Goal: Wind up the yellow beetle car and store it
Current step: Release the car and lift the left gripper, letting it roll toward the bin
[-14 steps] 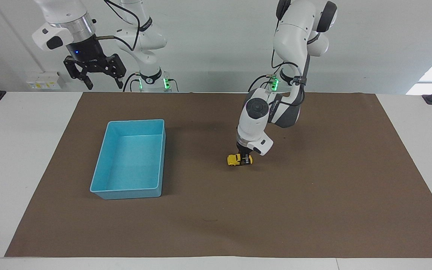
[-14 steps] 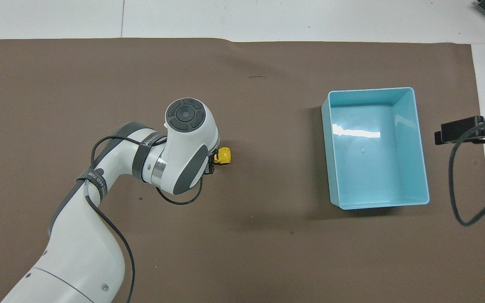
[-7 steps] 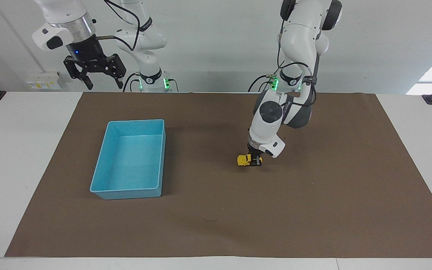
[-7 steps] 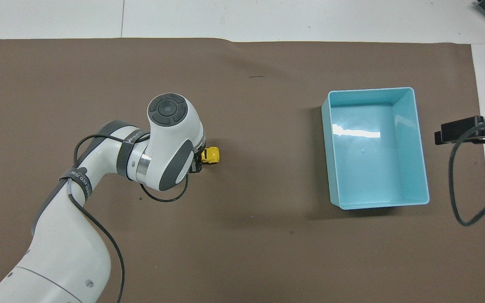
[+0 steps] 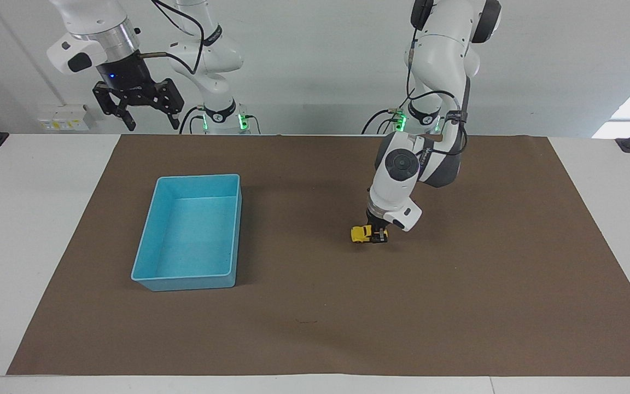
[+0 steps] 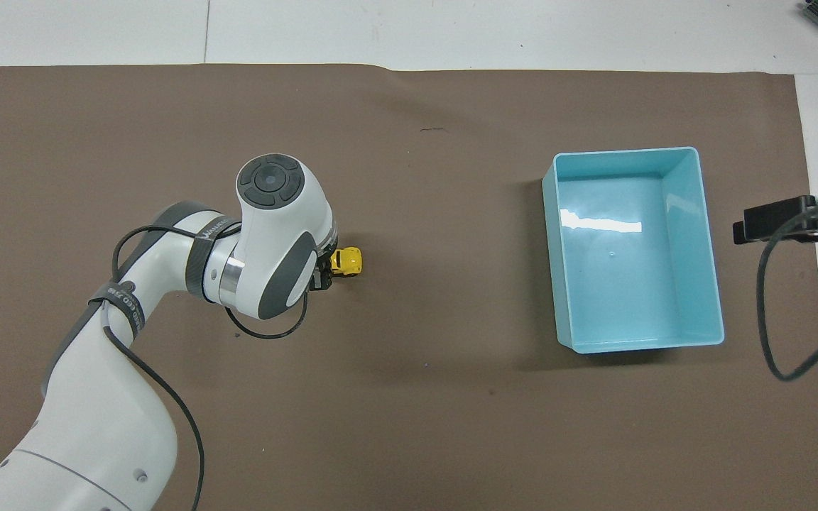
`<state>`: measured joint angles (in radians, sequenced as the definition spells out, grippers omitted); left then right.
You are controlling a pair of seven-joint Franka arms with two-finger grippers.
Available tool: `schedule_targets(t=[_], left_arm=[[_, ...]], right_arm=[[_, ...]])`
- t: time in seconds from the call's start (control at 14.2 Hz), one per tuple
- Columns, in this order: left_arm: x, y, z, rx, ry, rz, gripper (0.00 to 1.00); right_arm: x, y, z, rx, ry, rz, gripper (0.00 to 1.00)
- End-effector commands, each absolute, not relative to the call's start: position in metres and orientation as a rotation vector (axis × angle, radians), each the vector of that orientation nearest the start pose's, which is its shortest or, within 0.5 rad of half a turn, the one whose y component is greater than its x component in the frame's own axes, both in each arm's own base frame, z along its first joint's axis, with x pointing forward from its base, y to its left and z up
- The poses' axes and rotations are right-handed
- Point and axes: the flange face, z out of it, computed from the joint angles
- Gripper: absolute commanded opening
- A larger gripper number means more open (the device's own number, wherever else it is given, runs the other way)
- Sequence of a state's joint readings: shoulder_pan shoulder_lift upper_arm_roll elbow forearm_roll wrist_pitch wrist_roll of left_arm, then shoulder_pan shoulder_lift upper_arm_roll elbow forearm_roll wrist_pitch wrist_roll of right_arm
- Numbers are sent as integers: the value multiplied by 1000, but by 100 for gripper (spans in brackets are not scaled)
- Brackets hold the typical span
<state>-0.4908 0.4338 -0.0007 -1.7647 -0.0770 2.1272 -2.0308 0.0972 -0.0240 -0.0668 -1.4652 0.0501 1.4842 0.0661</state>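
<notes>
The yellow beetle car [image 5: 361,233] [image 6: 347,262] sits low on the brown mat, near the middle of the table. My left gripper [image 5: 379,234] [image 6: 324,273] is shut on the car's end toward the left arm's side; its wrist hides most of the fingers from above. The blue bin [image 5: 190,232] [image 6: 636,255] stands empty toward the right arm's end of the table. My right gripper [image 5: 148,117] hangs open high in the air at the robots' edge, holding nothing, and waits.
A brown mat [image 5: 315,328] covers most of the white table. A black cable [image 6: 785,305] from the right arm loops beside the bin. A small dark mark [image 6: 434,130] lies on the mat farther from the robots.
My left gripper has dragged the yellow beetle car along the mat away from the blue bin, toward the left arm's end. The right arm has not moved.
</notes>
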Motion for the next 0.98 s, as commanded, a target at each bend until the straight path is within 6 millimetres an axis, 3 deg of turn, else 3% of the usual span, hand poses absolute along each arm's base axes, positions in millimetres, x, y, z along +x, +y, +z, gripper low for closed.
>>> schedule_targets(t=[0.0,0.07,0.35,0.91], left_arm=[[569,-292,289,2262,2288,-139,44],[570,-292,290,2263,2291,-141,99],[572,-280,327,2244,2289,-139,100],[573,-280,328,2244,2285,-137,100]], right_arm=[[532,18,682,-3088,82,-62,100],[532,18,682,-3088,82,-62,100],[532,18,682,-3088,82,-62,100],[530,17,683,-3091,84,-57,100]])
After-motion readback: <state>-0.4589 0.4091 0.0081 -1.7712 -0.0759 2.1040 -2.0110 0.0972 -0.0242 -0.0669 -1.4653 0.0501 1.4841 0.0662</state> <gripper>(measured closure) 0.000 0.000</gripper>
